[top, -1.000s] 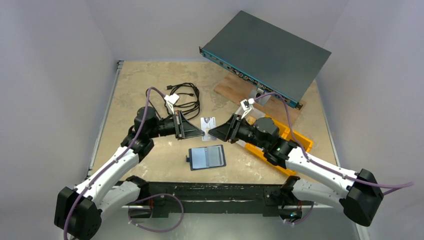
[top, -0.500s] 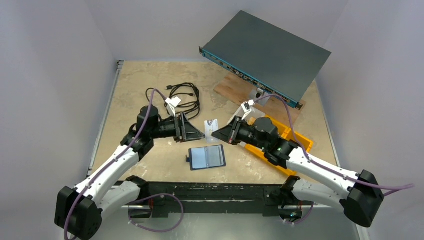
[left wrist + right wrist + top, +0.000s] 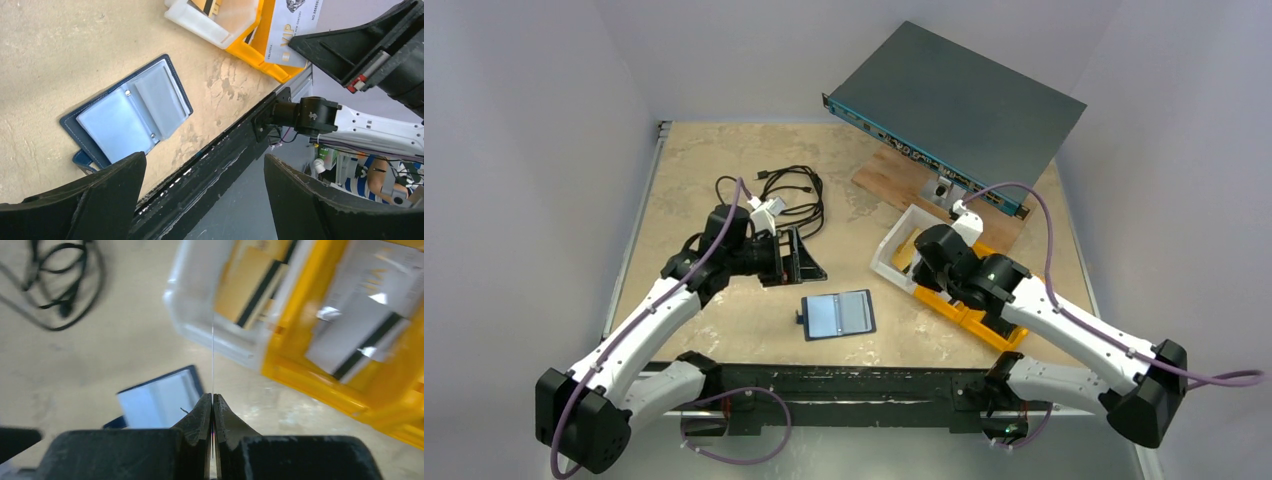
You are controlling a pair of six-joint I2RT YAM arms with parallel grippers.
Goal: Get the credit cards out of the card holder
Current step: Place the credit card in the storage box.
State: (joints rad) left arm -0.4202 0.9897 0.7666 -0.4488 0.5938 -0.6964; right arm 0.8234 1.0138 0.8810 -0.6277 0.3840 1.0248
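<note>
The card holder [image 3: 837,314] lies open on the table near the front edge, its pale blue sleeves [image 3: 125,115] facing up, and it also shows in the right wrist view [image 3: 157,400]. My left gripper [image 3: 799,258] hovers behind and left of it, jaws wide open [image 3: 205,157] with nothing between them. My right gripper [image 3: 212,400] is shut on a white credit card, seen edge-on [image 3: 212,355] in its own view. The left wrist view shows the card's printed face [image 3: 292,30]. The card hangs above the near edge of the white bin [image 3: 889,258].
A tan card with a black stripe [image 3: 255,285] lies in the white bin. The yellow bins [image 3: 984,300] beside it hold pale cards [image 3: 360,340]. Black cables [image 3: 789,195] lie at the back left. A grey rack unit [image 3: 954,105] rests on a wooden board [image 3: 894,175].
The left gripper opened, let go of the card and drew back to the left. The right gripper shut on the card and swung it right, toward the bins.
</note>
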